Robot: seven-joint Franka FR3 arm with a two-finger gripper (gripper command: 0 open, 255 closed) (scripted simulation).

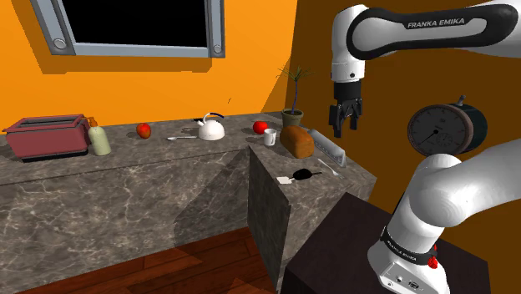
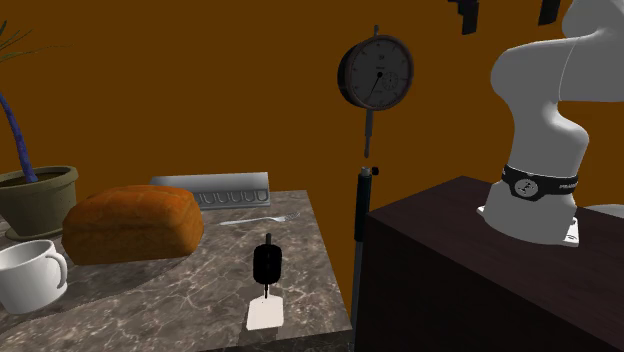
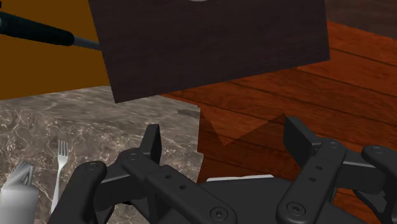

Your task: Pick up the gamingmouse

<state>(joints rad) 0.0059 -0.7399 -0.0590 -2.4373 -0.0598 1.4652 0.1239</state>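
While the all-black two-finger claw (image 1: pixel 346 119) hangs high in the air off the white arm, its fingers (image 3: pixel 153 141) stand well apart with nothing between them: released, folks, gripping nothing at all. In the wrist view they frame reddish plank flooring and a corner of the veined grey marble tabletop (image 3: pixel 76 121).

Down on that tabletop sits the target, the small, glossy black, rounded gaming mouse (image 2: pixel 267 262). It's near the stone's front edge at the end by the dark wood-grain box stand (image 2: pixel 470 250), with a spatula's flat white blade (image 2: pixel 263 315) just beside it. In the shoulder view the mouse (image 1: pixel 305 174) lies well below the claw and nearer the camera.

Behind the mouse there's a crusty brown loaf of bread (image 2: pixel 133 222), long and dome-topped. A smooth white mug (image 2: pixel 30 275) stands near the loaf's end. A slim silver fork (image 2: pixel 250 219) lies past the loaf's other end, in front of a ridged grey tray (image 2: pixel 215 187) at the wall. Beside the stand, a round black dial gauge (image 2: pixel 376 73) stands on a thin dark post.
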